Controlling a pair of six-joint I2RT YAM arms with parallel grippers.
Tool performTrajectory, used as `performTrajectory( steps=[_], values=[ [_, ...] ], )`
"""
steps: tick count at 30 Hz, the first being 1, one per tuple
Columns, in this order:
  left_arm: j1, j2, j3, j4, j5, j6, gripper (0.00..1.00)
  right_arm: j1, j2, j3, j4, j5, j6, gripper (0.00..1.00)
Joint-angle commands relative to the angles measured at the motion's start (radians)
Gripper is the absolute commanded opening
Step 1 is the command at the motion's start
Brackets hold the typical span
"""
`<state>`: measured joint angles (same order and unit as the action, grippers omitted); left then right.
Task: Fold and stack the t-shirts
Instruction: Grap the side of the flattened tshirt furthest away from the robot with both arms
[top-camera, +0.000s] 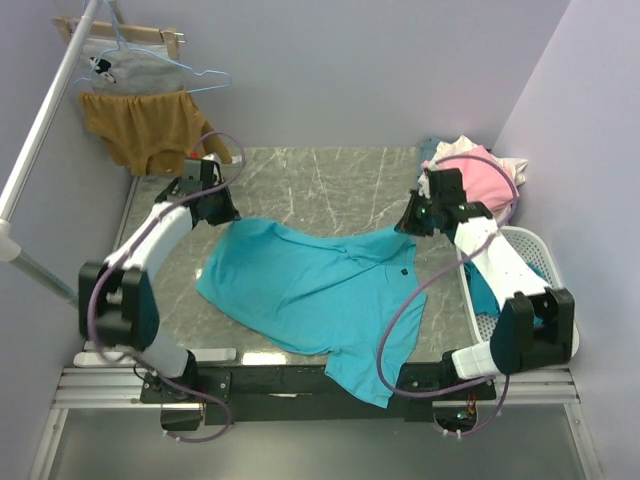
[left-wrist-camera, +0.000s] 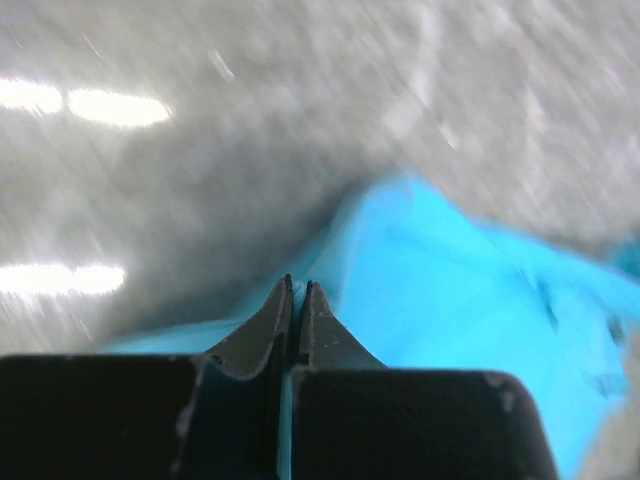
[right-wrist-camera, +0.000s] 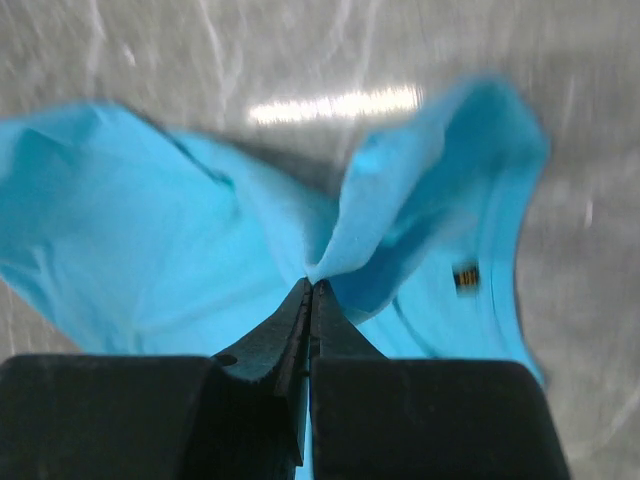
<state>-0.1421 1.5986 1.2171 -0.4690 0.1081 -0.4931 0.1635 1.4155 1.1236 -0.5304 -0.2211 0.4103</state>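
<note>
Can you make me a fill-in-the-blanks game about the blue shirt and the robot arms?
1. The left gripper and the right gripper are both ____ on the turquoise t-shirt.
2. The pink t-shirt lies at the far ____ corner of the table.
3. The mustard-brown garment hangs at the far ____ side.
Missing words: shut; right; left.
</note>
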Motion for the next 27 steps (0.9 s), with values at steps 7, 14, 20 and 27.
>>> performTrajectory(
  steps=[7,14,20,27],
  values=[
    [-0.371,-0.380,-0.464,-0.211,0.122,-0.393,0.04,0.065,-0.361,-0.294,-0.181,-0.060,0.133,0.00],
    [-0.491,-0.563,-0.524,-0.290,-0.025,-0.524,0.99,0.068,-0.382,-0.303,-0.189,-0.001,0.114,0.00],
    [-0.493,-0.475,-0.418,-0.251,-0.145,-0.472,0.99,0.068,-0.355,-0.288,-0.160,0.009,0.096,0.00],
    [-0.536,-0.361,-0.456,-0.175,-0.116,-0.421,0.99,0.068,-0.339,-0.286,-0.149,0.012,0.081,0.00]
  ],
)
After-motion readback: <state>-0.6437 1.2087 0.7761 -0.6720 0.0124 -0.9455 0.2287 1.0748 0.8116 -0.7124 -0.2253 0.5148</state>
